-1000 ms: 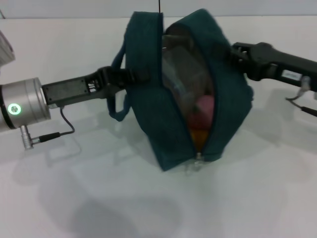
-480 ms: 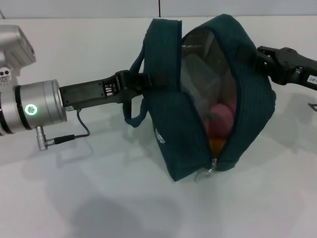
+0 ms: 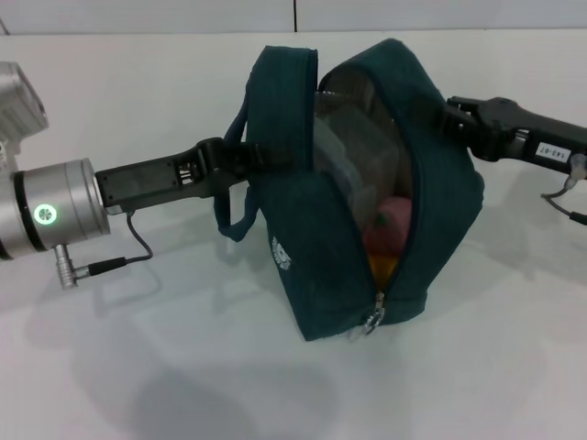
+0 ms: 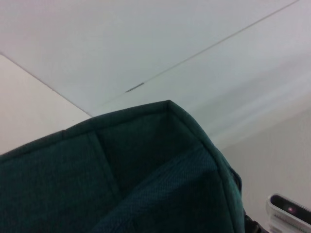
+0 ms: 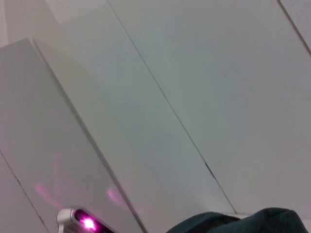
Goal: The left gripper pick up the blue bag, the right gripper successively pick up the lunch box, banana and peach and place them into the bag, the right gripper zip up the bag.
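Note:
The blue bag (image 3: 303, 247) stands open in the middle of the head view, its opening facing me. Inside it I see the clear lunch box (image 3: 353, 137) at the back, the pink peach (image 3: 393, 223) in front of it, and a yellow bit of the banana (image 3: 383, 266) below. A ring zip pull (image 3: 374, 319) hangs at the near end. My left gripper (image 3: 246, 158) is shut on the bag's left side by a loop handle (image 3: 229, 220). My right gripper (image 3: 451, 115) is against the bag's upper right side. The bag's fabric fills the lower part of the left wrist view (image 4: 146, 170).
The bag rests on a white table (image 3: 183, 367), with a wall seam behind. My left arm's silver wrist (image 3: 50, 213) and its cable (image 3: 128, 252) are at the left. The bag's edge (image 5: 243, 221) shows in the right wrist view.
The bag swung right with both grippers, then came back a little left. Its white logo now faces me on the left side.

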Tool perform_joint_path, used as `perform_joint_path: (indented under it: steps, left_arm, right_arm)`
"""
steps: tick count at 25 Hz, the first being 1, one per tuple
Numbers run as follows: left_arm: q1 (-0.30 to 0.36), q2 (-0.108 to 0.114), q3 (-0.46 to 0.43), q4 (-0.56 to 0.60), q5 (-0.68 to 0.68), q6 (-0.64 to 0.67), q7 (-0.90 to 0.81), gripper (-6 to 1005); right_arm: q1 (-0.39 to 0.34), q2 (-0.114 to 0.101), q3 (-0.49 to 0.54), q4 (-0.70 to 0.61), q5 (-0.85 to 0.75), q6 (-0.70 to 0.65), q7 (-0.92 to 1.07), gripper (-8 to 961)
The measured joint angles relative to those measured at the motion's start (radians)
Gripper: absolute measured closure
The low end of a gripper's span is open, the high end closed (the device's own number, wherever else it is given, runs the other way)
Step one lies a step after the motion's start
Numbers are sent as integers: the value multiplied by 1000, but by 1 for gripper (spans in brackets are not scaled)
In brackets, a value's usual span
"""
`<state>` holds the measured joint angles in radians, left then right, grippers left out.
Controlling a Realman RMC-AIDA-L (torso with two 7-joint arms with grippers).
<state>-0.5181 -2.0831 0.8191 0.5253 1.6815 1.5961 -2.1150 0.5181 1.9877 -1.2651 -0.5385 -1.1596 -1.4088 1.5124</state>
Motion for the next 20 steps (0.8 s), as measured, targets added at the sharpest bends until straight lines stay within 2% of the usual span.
perform_joint_path:
  steps: [8,14,20]
  left_arm:
    - [18,0,-2,-1,1,-5,1,968]
    - [31,-3,-1,-2,1,-6,1,968]
    - [46,-4,-2,-2,1,-6,9,967]
  right_arm:
    - [-11,-10,12,5,-7,-16,-14,893]
    - [-43,-10,58,1,-9,-41,-17,709]
    - [-60,-30,85,-1,-11,-105,-26,501]
